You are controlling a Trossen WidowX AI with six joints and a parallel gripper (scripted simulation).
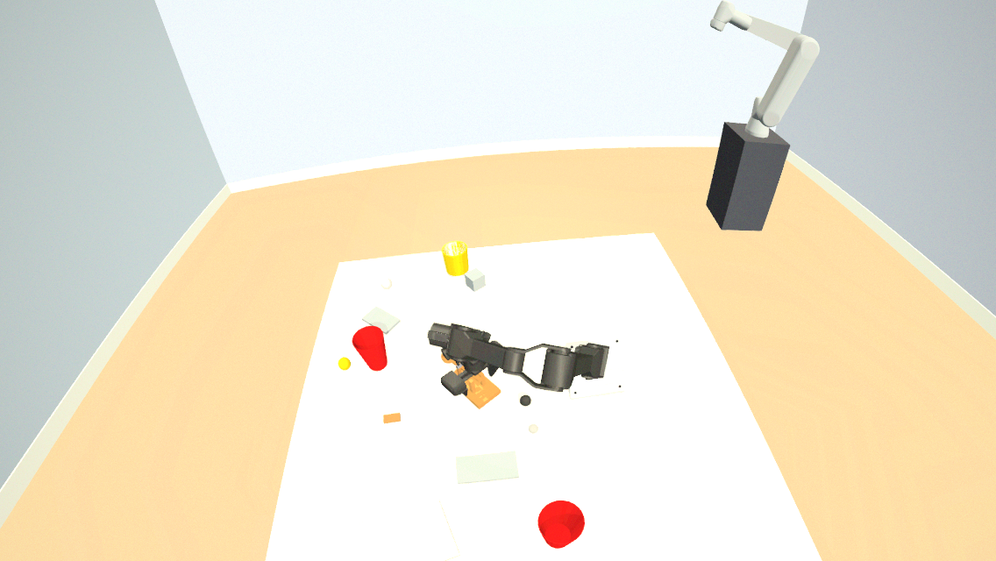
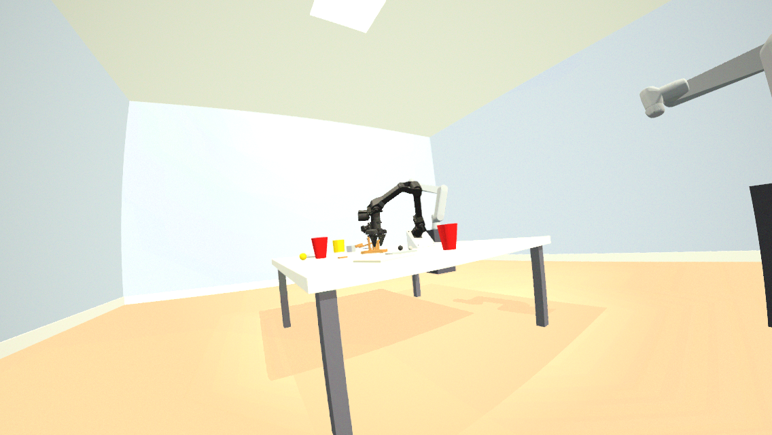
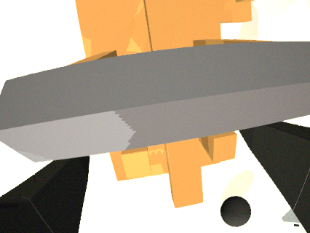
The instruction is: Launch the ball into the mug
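Observation:
The orange catapult (image 1: 486,394) (image 2: 372,250) (image 3: 143,14) stands mid-table. Its grey crossbar (image 3: 169,92) fills the wrist view. My gripper (image 1: 462,373) (image 2: 375,238) (image 3: 164,136) is open and empty, low over the catapult, with one dark finger on each side of it. A black ball (image 1: 524,400) (image 2: 400,247) (image 3: 236,212) lies on the table just right of the catapult, and a small white ball (image 1: 533,428) lies a little beyond it. The yellow mug (image 1: 454,258) (image 2: 338,245) stands upright at the table's far edge. I cannot tell whether the catapult's spoon holds anything.
Two red cups (image 1: 370,346) (image 1: 560,522) stand on the white table (image 1: 627,445). There are also a yellow ball (image 1: 343,363), a white cube (image 1: 475,279) by the mug, a small orange block (image 1: 391,418), and flat pale plates (image 1: 486,466) (image 1: 380,319).

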